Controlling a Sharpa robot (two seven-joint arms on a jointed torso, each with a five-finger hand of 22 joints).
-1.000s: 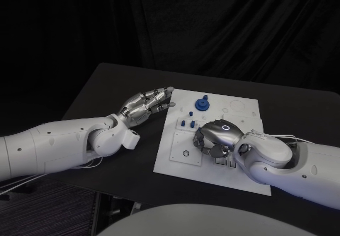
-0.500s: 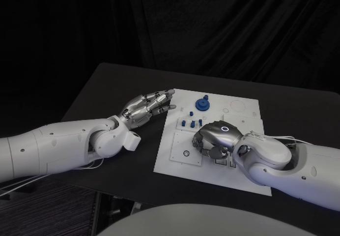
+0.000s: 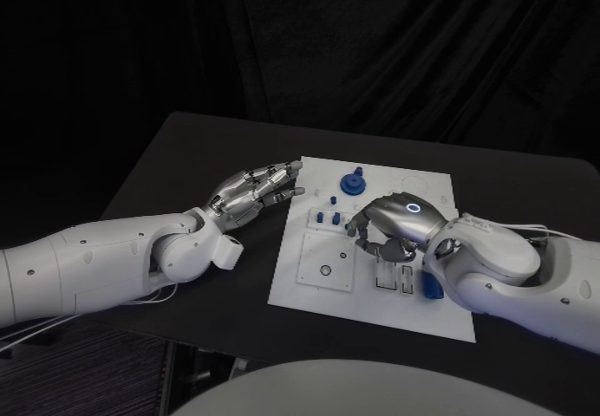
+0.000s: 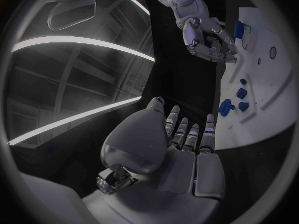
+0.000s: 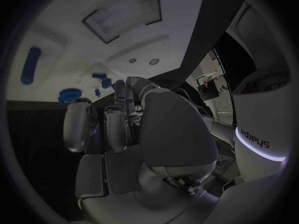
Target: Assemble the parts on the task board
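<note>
Nearest me, on the task board [image 3: 328, 299], a long blue part [image 3: 430, 286] is lying toward the near edge, just beside the right forearm and partly tucked under it. A bit further in, the right hand [image 3: 390, 227] is hovering over the board's middle w/ fingers curled down toward the slots; can't tell if it's pinching anything, nothing blue is showing in the fingers. Just beyond its fingertips a cluster of small blue pegs [image 3: 328, 215] is standing in the board. Off the board's edge, on the black table [image 3: 175, 156], the left hand [image 3: 257, 191] is hanging w/ fingers spread and lightly bent, holding nothing, tips near the board's rim. Furthest back on the board a blue gear-like part [image 3: 354, 183] is sitting upright. My guess: the rt hand is reaching for a part near the pegs, so it should be lowering slowly, squaring its fingertips over one piece only, and the left could be pressing the board's rim to stop it sliding.
</note>
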